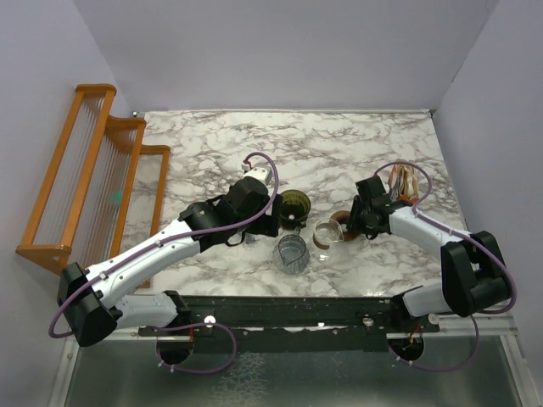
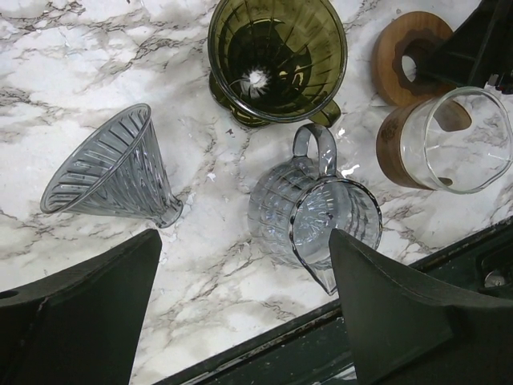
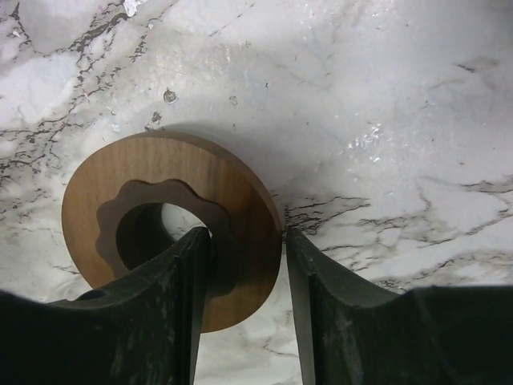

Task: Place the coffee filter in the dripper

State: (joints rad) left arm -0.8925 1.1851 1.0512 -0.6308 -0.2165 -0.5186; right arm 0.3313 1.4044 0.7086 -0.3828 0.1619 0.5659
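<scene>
The dark olive-green dripper stands upright and empty; it also shows in the top view. My left gripper is open and empty, held above the table just left of the dripper. My right gripper is closed on the rim of the brown wooden disc, one finger through its hole and one outside. I cannot pick out a white coffee filter; a bundle of tan and white papers stands behind the right arm.
A clear ribbed pitcher stands in front of the dripper. A grey clear cone lies on its side to the left. A glass cup with a wooden band lies by the disc. An orange wooden rack stands at the far left.
</scene>
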